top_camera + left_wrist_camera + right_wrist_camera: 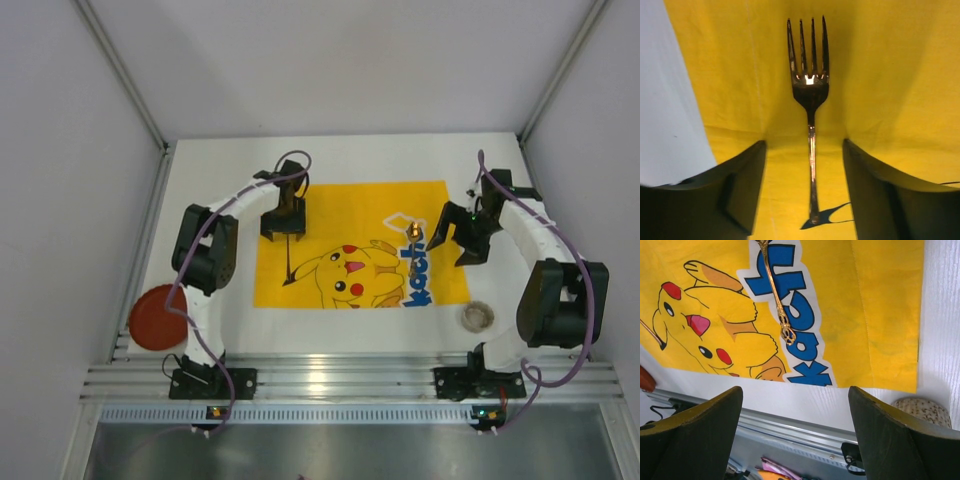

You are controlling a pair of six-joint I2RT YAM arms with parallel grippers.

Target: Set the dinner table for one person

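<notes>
Fingers (715,195) of left hand (286,236) apart; we see fork (810,95) lying between them, tines to 12 o'clock. Right hand (796,410) wide apart, empty; gold spoon (775,295) at its 12 o'clock. Both utensils on yellow cloth (350,215), mid white bench (350,160). Red plate (155,317) at cloth's 8 o'clock, speckled bowl (477,316) at 4.

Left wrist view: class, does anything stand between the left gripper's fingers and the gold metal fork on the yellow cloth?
Nothing visible does. The gold metal fork lies on the yellow printed cloth, straight between the open dark fingers of the left gripper, with only bare cloth on either side.
</notes>
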